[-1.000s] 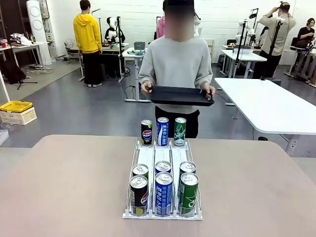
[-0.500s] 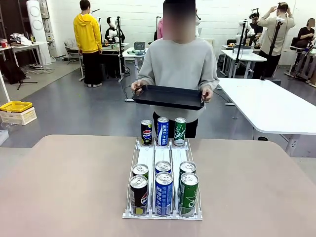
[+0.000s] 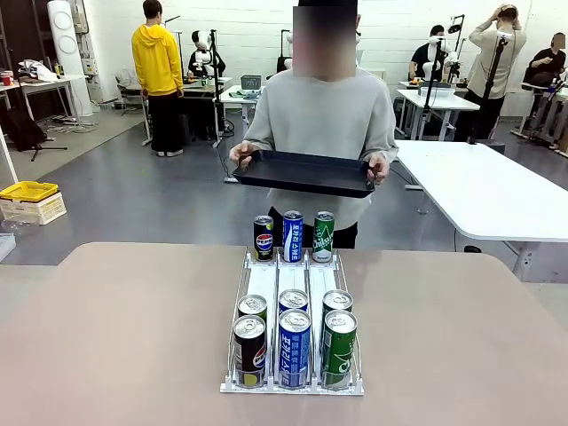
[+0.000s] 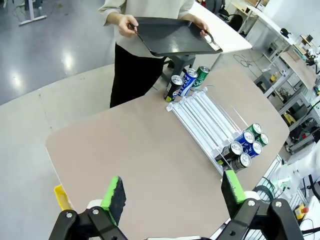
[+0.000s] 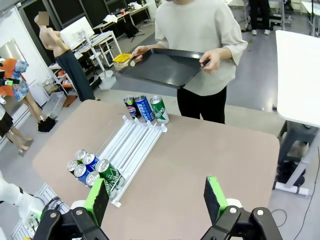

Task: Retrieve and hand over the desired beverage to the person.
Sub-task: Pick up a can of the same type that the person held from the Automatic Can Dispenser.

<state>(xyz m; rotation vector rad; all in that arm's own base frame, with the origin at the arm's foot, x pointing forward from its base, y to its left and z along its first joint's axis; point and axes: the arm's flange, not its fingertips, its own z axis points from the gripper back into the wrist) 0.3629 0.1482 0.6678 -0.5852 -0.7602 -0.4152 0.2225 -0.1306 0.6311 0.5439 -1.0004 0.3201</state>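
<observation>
The person (image 3: 321, 115) in a light grey sweatshirt stands at the far side of the table, holding a black tray (image 3: 305, 172) in both hands. A white rack (image 3: 294, 302) in the table's middle carries black, blue and green cans: three at its far end (image 3: 293, 236) and several at the near end (image 3: 294, 342). In the left wrist view my left gripper (image 4: 174, 194) is open high above the table, the rack (image 4: 205, 120) to its right. In the right wrist view my right gripper (image 5: 156, 196) is open, well above the table, with the cans (image 5: 95, 170) to its left.
A long white table (image 3: 484, 191) stands to the right behind the person. Other people and desks are farther back in the room. A yellow crate (image 3: 28, 191) lies on the floor at the left. Bare tabletop (image 3: 115, 328) surrounds the rack on both sides.
The person has stepped closer to the table and raised the black tray slightly, shifting it a little to the left.
</observation>
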